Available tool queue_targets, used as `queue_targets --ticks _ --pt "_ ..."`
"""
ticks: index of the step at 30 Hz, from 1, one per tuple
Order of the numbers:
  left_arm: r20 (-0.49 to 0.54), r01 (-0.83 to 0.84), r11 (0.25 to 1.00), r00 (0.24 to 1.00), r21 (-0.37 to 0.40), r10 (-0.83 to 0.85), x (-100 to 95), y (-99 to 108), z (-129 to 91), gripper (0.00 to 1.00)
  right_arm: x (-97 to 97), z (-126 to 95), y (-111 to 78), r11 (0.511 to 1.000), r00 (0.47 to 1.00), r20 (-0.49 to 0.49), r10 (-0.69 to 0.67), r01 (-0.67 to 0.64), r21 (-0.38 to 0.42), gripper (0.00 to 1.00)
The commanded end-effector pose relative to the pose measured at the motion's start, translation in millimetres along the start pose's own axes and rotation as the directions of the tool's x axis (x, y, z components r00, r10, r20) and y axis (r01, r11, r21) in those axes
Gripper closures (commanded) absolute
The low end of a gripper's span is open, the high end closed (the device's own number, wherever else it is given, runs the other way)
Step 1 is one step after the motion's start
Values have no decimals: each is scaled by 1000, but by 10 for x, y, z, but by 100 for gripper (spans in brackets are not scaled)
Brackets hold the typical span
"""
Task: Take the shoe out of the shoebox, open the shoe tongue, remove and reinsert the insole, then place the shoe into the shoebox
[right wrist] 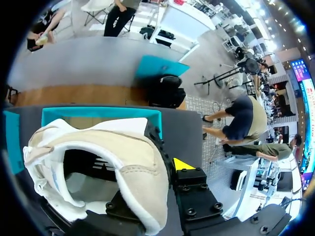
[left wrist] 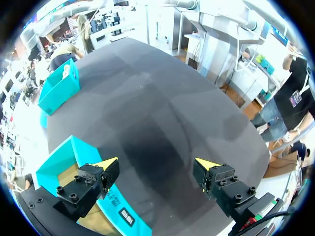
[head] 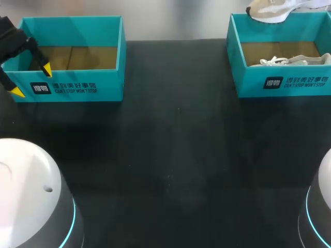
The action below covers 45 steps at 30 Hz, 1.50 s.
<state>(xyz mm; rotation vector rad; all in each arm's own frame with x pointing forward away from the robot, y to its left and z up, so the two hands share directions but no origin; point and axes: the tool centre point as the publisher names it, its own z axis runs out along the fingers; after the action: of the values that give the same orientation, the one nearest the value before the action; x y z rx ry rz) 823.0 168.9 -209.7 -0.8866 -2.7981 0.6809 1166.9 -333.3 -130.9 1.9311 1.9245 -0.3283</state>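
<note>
A beige and white shoe [right wrist: 106, 147] hangs above the right teal shoebox [head: 282, 82], with my right gripper [right wrist: 158, 169] shut on its heel wall. Only one yellow tip shows outside the shoe; the other finger is hidden inside it. In the head view the held shoe [head: 270, 10] appears just above the box's far wall. A second shoe [head: 289, 60] with white laces lies inside this box. My left gripper [head: 32, 80] stands open at the front left corner of the left teal shoebox [head: 77, 88], holding nothing.
The left shoebox [left wrist: 56, 169] shows only a brown cardboard floor. The black table [head: 176, 155] stretches between and in front of both boxes. My arm bases [head: 31, 196] sit at the near corners.
</note>
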Motion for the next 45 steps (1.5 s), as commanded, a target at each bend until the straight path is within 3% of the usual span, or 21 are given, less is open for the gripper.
queue_targets --ticks 1,10,27,45 --pt "-4 -1 1000 1000 -1 1 -4 9 -7 0 67 109 -128 1000 1000 -16 23 -24 -17 100" --pt "-4 -1 1000 1000 -1 1 -4 9 -7 0 60 316 -288 996 996 -36 87 -87 -2 100" --pt "-4 -1 1000 1000 -1 1 -4 9 -7 0 91 362 -309 995 993 -57 100 -99 11 100" --pt "-4 -1 1000 1000 -1 1 -4 9 -7 0 254 718 -455 980 982 -40 184 -181 79 100"
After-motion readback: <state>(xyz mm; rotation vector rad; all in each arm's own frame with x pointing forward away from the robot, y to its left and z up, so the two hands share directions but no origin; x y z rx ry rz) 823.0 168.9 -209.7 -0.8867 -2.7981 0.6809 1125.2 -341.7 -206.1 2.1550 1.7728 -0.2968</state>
